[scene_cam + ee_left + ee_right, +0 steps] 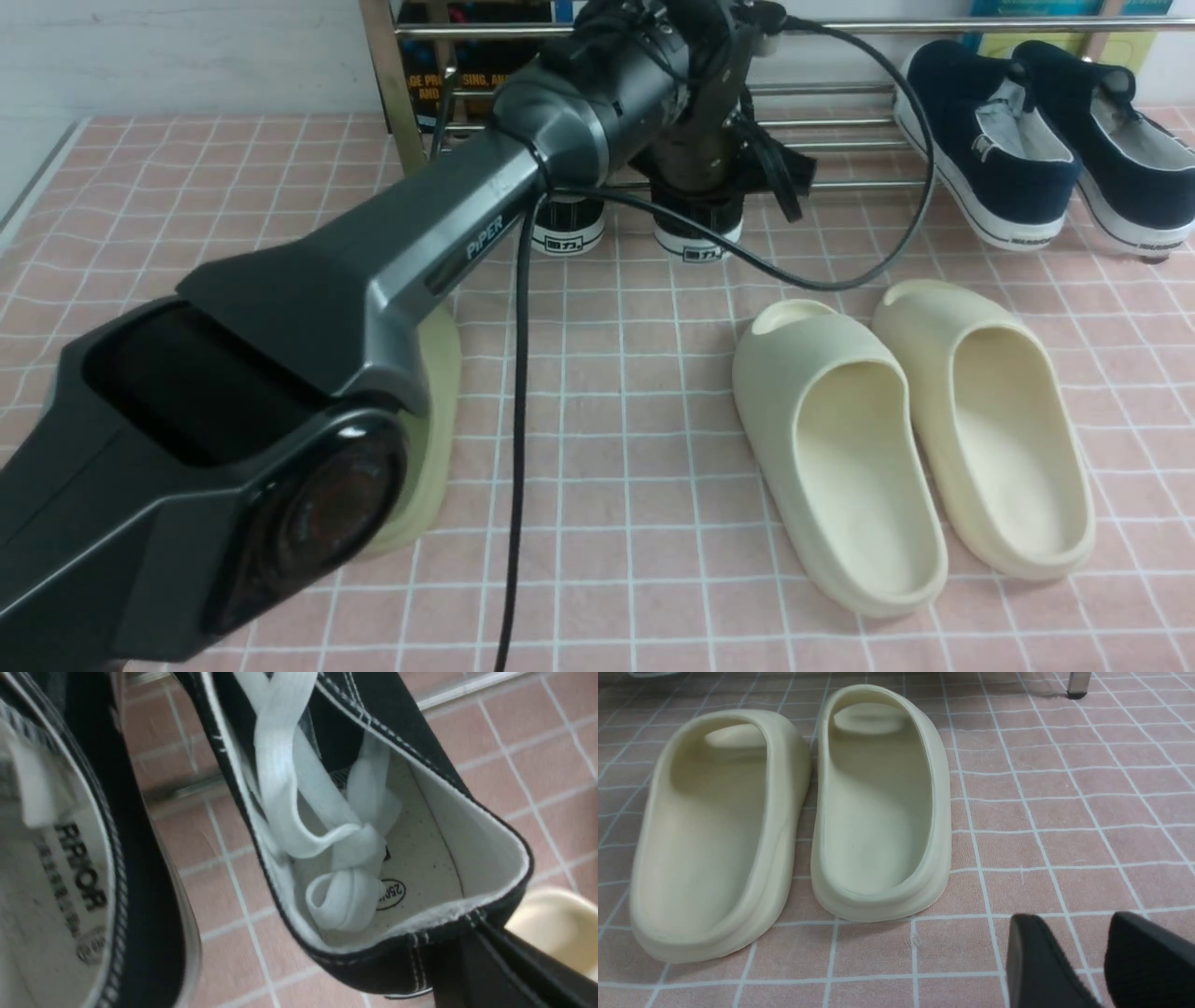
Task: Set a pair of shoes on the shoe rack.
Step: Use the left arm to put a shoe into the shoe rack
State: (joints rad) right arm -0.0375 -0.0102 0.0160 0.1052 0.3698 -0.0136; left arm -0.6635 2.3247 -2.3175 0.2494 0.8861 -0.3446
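Surface: I was working over a pink checked cloth (616, 420) below a white wall (187, 47), with the rack (840, 122) along the back.
Left fingers: the left gripper (709, 163) was closed above the sneakers (698, 241). One finger (472, 975) lay against the outside of one shoe's heel. I could not tell whether it pinched the canvas.
Right fingers: the right gripper (1071, 919) was part open and empty, low over the cloth near the cream slides (840, 448).
Sneakers: black canvas with white stitching, white lining and white soles. The white laces of one were knotted and tucked inside. They stood side by side, slightly apart, heels toward me at the rack's left front.
Hidden: the left arm covered their toes, so I could not see whether they rested on the tubes. A green slide (439, 392) showed only an edge beneath the arm.
Rack, right end: navy slip-ons (990, 159) sat there.
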